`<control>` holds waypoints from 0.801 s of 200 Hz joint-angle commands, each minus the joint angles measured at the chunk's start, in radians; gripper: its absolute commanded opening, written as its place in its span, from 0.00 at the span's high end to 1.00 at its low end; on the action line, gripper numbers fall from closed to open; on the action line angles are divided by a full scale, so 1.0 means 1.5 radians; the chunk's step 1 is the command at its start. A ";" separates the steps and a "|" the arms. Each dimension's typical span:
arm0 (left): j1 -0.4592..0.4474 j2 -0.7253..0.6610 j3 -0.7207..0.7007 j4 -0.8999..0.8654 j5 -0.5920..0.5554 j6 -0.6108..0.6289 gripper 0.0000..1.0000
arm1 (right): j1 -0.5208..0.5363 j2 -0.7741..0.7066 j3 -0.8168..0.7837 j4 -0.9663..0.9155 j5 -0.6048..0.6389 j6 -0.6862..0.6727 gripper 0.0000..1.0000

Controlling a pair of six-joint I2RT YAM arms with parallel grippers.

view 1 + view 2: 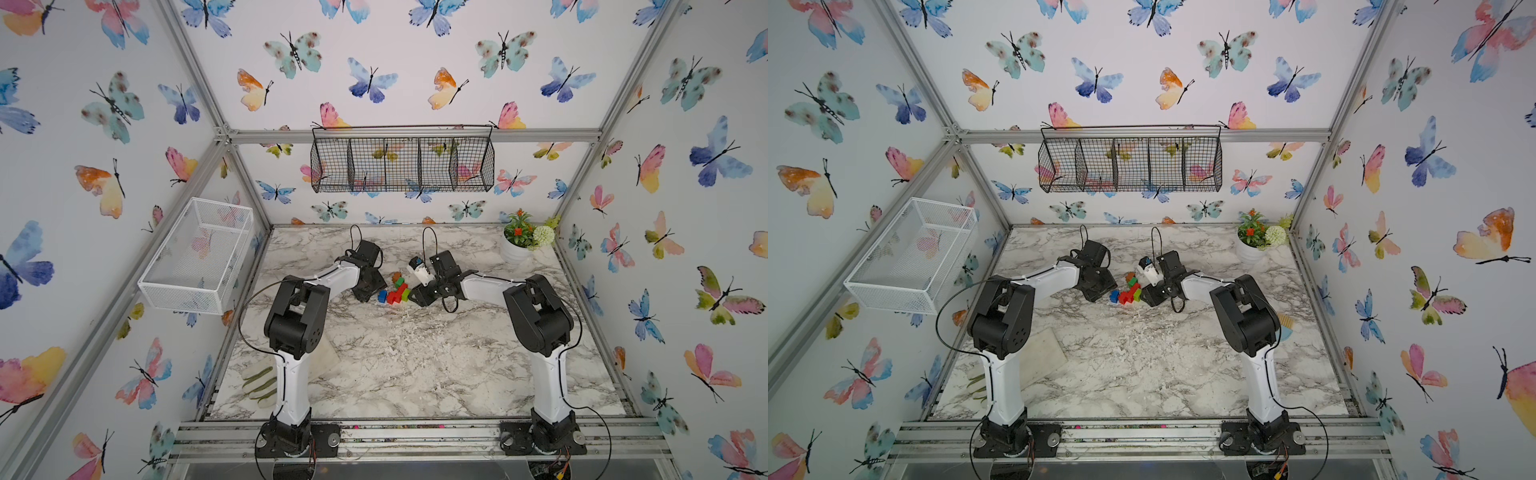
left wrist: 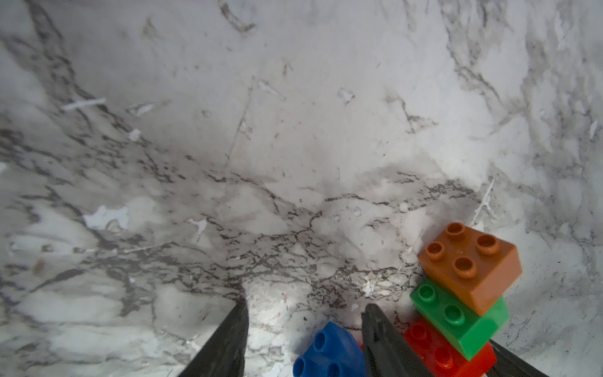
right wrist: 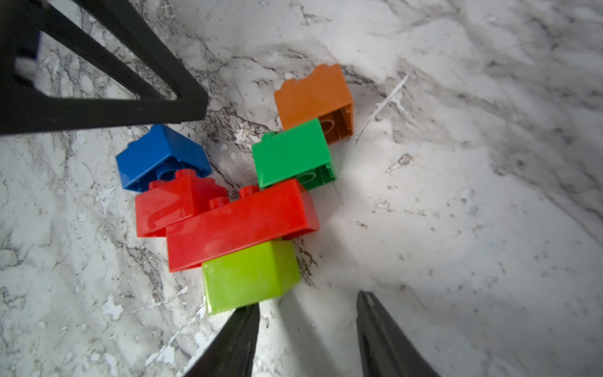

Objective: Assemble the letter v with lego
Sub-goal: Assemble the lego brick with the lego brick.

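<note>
Six lego bricks [image 1: 1126, 296] are lying joined as the letter v [image 1: 394, 296] on the marble table [image 1: 415, 374], midway between the two arms in both top views. The lime green brick [image 3: 249, 275] is forming the point of the letter. The longer red brick [image 3: 241, 228] is sitting directly against the lime green brick. From there one arm of the letter is running away from the lime green brick through the small red brick [image 3: 164, 209] to the blue brick [image 3: 156, 153]. The other arm is running away through the dark green brick [image 3: 292, 153] to the orange brick [image 3: 311, 96], the piece farthest from the lime green brick.

The right gripper [image 3: 308, 302] is hovering low just beside the lime green brick, on the side facing away from the rest of the letter. One fingertip is sitting at the lime green brick's outer edge, and whether it is touching cannot be told. The other fingertip is standing apart over bare marble. Its jaws are standing parted and are gripping nothing.

The left gripper [image 2: 306, 302] is working at the end of the letter opposite the lime green brick, with the blue brick lying between its fingers [image 2: 225, 342]. One finger is pressing in between the blue brick and the red and dark green arm. The other is standing clear of the blue brick, with marble showing in the gap. Its jaws are partly open and are not clamping the brick.
</note>
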 commanded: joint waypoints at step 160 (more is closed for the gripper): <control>-0.010 -0.017 -0.009 -0.044 0.009 0.041 0.42 | -0.002 0.044 -0.029 -0.090 -0.006 0.018 0.48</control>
